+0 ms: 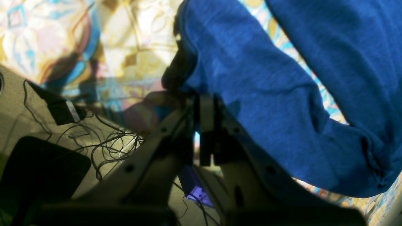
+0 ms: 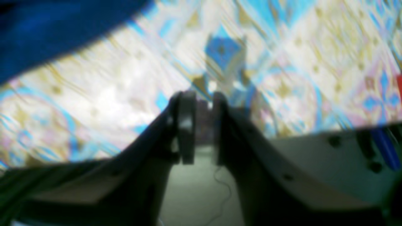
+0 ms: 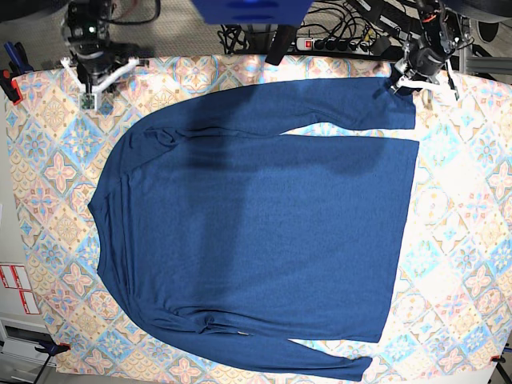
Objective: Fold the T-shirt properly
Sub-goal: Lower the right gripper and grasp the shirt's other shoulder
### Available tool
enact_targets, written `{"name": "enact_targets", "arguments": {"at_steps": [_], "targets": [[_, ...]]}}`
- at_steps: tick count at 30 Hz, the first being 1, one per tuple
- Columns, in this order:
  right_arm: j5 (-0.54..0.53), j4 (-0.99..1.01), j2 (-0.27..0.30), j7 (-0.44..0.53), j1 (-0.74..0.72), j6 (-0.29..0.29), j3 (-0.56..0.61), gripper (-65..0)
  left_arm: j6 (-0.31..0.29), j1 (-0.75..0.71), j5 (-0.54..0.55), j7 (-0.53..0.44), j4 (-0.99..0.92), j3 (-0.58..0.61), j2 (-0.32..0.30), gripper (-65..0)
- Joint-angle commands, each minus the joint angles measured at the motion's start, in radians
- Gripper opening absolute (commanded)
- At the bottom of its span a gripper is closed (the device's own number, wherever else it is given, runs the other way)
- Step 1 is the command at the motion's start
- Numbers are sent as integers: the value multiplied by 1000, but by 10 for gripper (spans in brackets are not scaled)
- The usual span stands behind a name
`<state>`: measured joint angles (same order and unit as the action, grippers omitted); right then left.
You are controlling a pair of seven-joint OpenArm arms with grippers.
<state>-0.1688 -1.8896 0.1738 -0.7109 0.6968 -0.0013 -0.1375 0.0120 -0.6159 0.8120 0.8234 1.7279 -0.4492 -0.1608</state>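
The T-shirt [image 3: 264, 224] lies flat across the patterned desk [image 3: 464, 240], both long sleeves stretched along its far and near edges. With your left end effector [image 3: 404, 82] pressed together at the far sleeve's cuff, check the pinch caught fabric, then draw that sleeve inward over the plain navy body. Your right end effector [image 2: 201, 125] hangs slightly spread, holding nothing, clear of the shoulder.

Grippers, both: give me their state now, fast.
Left gripper: shut on the T-shirt sleeve cuff.
Right gripper: slightly open, holding nothing, above the patterned tablecloth.
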Motion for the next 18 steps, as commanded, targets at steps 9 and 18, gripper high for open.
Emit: {"name": "enact_targets", "arguments": {"at_steps": [9,18], "targets": [[-1,-9,10,-140,-168,-4,42,-480,-4,0,7,-9,16,-6,-7,-650],[-19,71,2,-224,-311,-4,42,-416,-4,0,7,-9,16,-6,-7,-650]]}}
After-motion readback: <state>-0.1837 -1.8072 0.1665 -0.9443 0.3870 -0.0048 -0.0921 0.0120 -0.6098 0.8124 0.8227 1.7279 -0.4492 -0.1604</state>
